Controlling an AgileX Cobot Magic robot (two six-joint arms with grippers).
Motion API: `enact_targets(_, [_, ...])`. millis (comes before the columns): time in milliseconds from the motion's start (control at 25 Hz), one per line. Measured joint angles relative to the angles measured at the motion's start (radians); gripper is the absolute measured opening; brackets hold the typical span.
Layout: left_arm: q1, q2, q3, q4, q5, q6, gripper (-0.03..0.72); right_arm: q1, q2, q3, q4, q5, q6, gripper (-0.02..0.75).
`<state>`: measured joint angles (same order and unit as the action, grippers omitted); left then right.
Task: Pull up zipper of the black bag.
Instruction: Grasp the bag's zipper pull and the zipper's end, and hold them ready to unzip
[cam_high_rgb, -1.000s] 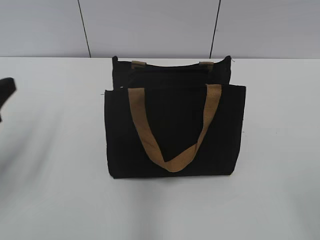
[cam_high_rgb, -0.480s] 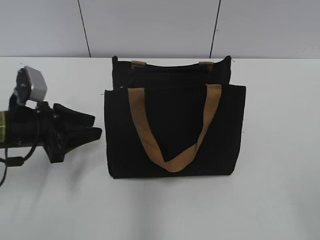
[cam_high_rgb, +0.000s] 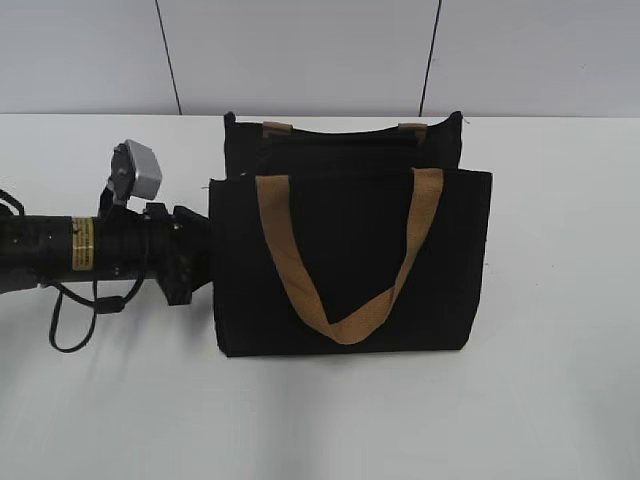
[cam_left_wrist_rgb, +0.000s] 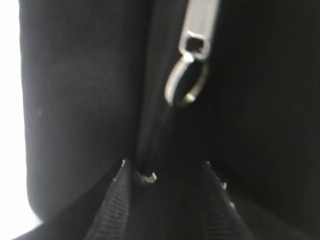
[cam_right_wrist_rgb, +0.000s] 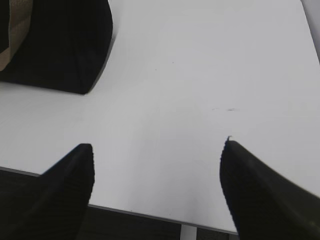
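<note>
Left tool (cam_high_rgb: 205, 262) against black bag (cam_high_rgb: 350, 262) edge

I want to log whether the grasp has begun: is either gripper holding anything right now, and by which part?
Right gripper is open over the bare table, holding nothing. Left gripper is at the black bag, its fingers apart below the zipper, not gripping it.

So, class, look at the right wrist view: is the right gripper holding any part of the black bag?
No. The right gripper is open over bare white table, and the black bag lies apart, up at the left.
</note>
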<state>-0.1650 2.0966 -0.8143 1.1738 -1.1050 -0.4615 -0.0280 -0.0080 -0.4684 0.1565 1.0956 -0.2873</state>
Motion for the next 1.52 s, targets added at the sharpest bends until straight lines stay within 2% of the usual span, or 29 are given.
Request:
enact_targets(120, [-0.021,0.027,-0.028,-0.050,-0.004,0.000,0.237,0.000,0.000,0.000,0.000,0.000,0.000,0.596])
enact_targets(280, [-0.032,0.024,-0.029,-0.107,0.034,0.000,0.034,0.000,0.000,0.000,0.000,0.000,0.000,0.596])
enact_targets(400, [-0.035,-0.024,-0.014,-0.149,0.123,0.013,0.025,0.000,0.000,0.000,0.000,0.000,0.000,0.596])
enact_targets(600, [-0.036,-0.134,0.013,-0.295,0.240,0.158,0.025,0.000,0.000,0.000,0.000,0.000,0.000,0.596])
enact_targets(760, [-0.045,-0.241,0.023,-0.313,0.303,0.153,0.025,0.000,0.000,0.000,0.000,0.000,0.000,0.596])
enact_targets(880, [-0.068,-0.357,0.025,-0.261,0.405,0.075,0.025,0.000,0.000,0.000,0.000,0.000,0.001,0.596])
enact_targets(1160, [-0.080,-0.576,0.029,0.054,0.524,-0.285,0.025,0.000,0.006,0.000,0.076,-0.001,0.008,0.596])
enact_targets(1360, [-0.080,-0.659,0.031,0.250,0.577,-0.483,0.025,0.000,0.165,-0.008,0.230,-0.131,-0.019,0.596])
enact_targets(1520, [-0.080,-0.665,0.026,0.313,0.598,-0.579,0.025,0.000,0.340,-0.021,0.421,-0.266,-0.195,0.596])
